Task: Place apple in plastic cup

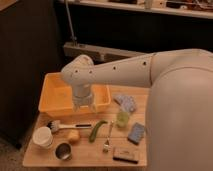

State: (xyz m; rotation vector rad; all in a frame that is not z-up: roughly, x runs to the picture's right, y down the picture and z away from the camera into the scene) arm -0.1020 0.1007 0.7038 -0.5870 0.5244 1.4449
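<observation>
— Wooden worktop (50,159) against a dark backdrop, is that it? Where is the claw?

— Yes. The claw (84,106) hangs tips down from the big white robot arm (115,74), right at the front wall of the shallow yellow plastic bin (50,97). Its fingers stand spread apart and there is nothing between them.

— And the small round yellowish-tan apple?

— The apple (74,136) lies on the worktop nearer the camera than the claw and slightly to picture-left of it, clearly apart from it. A white-handled brush (70,126) lies across the gap between claw and apple.

— The cup?

— The small translucent pale yellow-green plastic cup (122,118) stands upright to picture-right of the claw, a little nearer the camera. A long green vegetable (97,130) lies between cup and apple. Beyond the apple from the claw stand a white paper cup (43,136) and a small dark metal cup (63,151).
</observation>
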